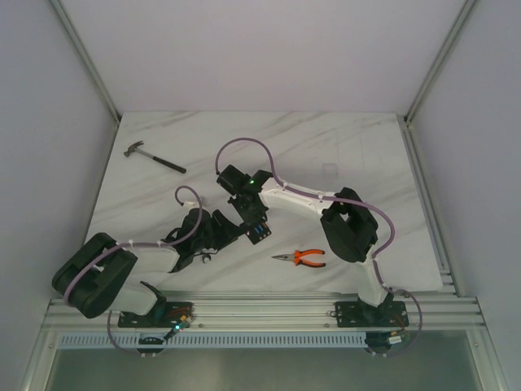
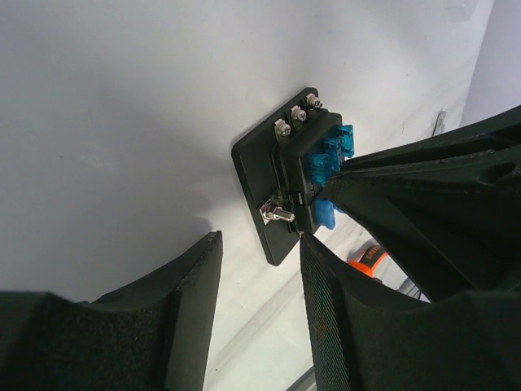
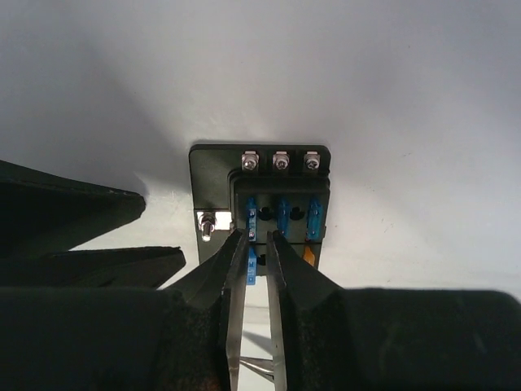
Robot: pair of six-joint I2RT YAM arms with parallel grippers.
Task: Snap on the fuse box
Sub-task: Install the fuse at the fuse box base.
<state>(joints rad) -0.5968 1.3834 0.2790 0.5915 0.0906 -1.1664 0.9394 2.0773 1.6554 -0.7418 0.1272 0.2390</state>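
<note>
Top view: one hammer (image 1: pixel 155 157), one pair of pliers (image 1: pixel 299 258) and one fuse box (image 1: pixel 259 232), which lies mid-table between both grippers. The table (image 1: pixel 342 155) is white marble, with white walls (image 1: pixel 244 49) around it.

Left wrist: the left gripper (image 2: pixel 257 243) is released, jaws apart, beside the box.

Right wrist: three screws (image 3: pixel 281 162) top the box. The right gripper (image 3: pixel 256 236) is nearly closed on its face; whether it pinches anything, I cannot tell.

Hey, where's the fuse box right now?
In the top view the fuse box sits near the table's middle, up-left of the pliers, right at the right tool's tips.
</note>
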